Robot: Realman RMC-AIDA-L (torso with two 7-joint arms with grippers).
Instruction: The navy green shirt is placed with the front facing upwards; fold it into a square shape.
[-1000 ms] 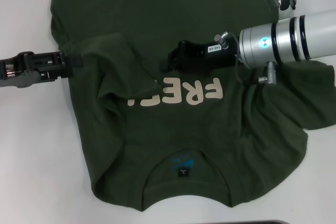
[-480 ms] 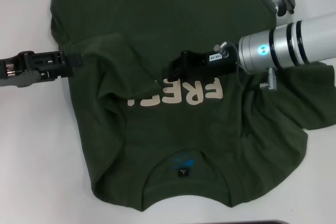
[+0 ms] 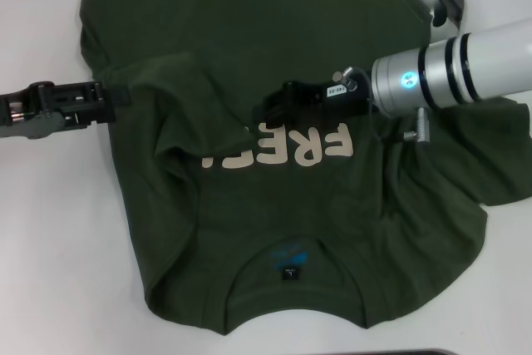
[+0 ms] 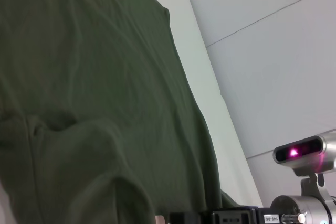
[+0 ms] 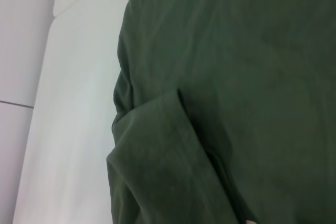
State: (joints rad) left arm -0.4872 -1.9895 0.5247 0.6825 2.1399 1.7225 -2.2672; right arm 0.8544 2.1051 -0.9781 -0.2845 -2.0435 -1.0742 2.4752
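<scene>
Watching the shirt (image 3: pixel 283 205) lie collar-near on the table (image 3: pixel 50 247), I see my left gripper (image 3: pixel 116 96) pinching its folded sleeve; the right gripper (image 3: pixel 268 107), whose grip I can't tell, could drag the cloth askew.

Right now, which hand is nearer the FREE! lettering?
Right. The right hand hovers just above the lettering on the navy green shirt, by its middle letters. The left hand sits at the shirt's left edge, well away.

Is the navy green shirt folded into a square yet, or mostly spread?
Mostly spread. The navy green shirt lies front-up, only its left sleeve folded inward over the lettering.
</scene>
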